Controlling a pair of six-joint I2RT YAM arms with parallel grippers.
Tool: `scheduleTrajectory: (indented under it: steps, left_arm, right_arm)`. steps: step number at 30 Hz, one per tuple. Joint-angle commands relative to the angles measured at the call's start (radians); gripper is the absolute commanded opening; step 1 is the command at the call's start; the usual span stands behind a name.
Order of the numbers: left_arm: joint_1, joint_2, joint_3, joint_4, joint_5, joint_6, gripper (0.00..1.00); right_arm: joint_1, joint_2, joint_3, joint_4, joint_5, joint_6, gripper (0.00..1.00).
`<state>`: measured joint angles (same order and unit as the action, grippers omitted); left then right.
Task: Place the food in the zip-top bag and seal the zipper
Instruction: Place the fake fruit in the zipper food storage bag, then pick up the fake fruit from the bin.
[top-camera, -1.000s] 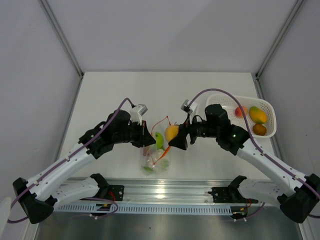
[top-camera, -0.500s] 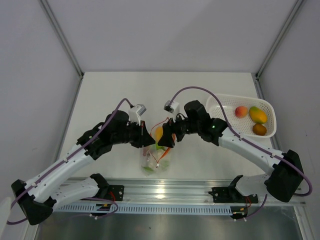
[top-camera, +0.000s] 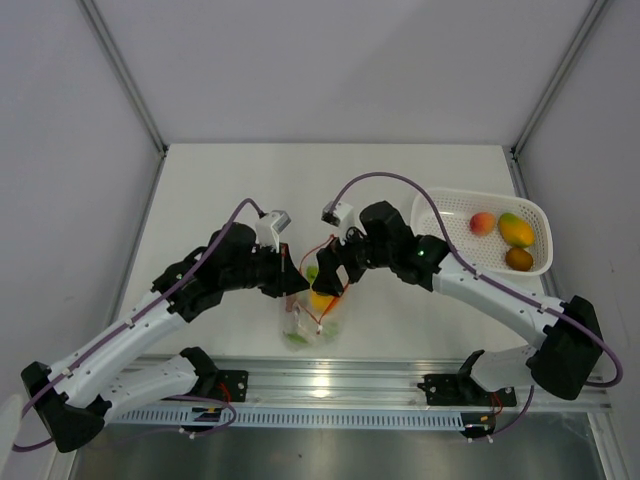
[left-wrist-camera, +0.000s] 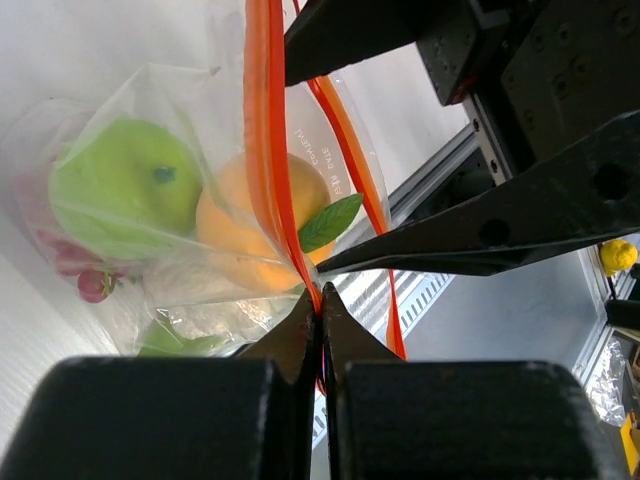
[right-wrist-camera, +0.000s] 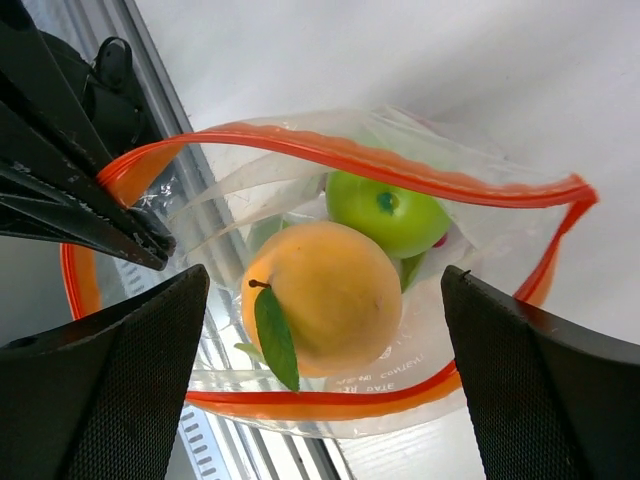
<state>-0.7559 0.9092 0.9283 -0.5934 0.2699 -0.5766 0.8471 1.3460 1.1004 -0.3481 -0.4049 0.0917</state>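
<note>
Right: right gripper (top-camera: 328, 282) spread wide, empty, just above bag mouth. Orange fruit (right-wrist-camera: 318, 295) lies inside zip-top bag (top-camera: 312, 328), lower centre. Left gripper (left-wrist-camera: 320, 312) pinched tight on zipper (right-wrist-camera: 400, 165). Three fruits (top-camera: 515, 231) wait in basket (top-camera: 460, 196), far right; right arm nearer.

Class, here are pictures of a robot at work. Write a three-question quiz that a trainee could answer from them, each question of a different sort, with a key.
1. True or false: the left pincer is shut on the orange strip of the clear bag.
2. How many fruits lie in the white basket? A one, B three, C five.
3. Fill the gap: inside the bag, the orange fruit with a leaf lies next to a ____ apple.
Key: 1 true; 2 B; 3 green.
</note>
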Motion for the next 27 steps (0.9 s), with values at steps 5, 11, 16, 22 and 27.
scheduleTrajectory:
  steps: [5, 11, 16, 22, 27]
  left_arm:
    - [0.009, -0.013, -0.012, 0.014, 0.017, -0.006, 0.01]
    - [0.009, -0.016, -0.017, 0.018, 0.015, -0.003, 0.01]
    - [0.009, -0.015, -0.02, 0.024, 0.022, -0.003, 0.01]
    - [0.009, -0.018, -0.026, 0.032, 0.026, -0.005, 0.01]
    - [0.009, -0.024, -0.032, 0.041, 0.034, -0.008, 0.01]
  right_arm:
    - [-0.04, -0.105, 0.049, -0.019, 0.141, -0.014, 0.99]
    - [-0.14, -0.205, 0.021, 0.004, 0.269, 0.019, 0.99]
    - [-0.282, -0.28, 0.004, 0.04, 0.412, 0.066, 0.99]
    - [-0.486, -0.283, -0.008, 0.066, 0.744, 0.151, 0.99]
    - [-0.661, -0.2, -0.013, 0.054, 0.825, 0.229, 0.99]
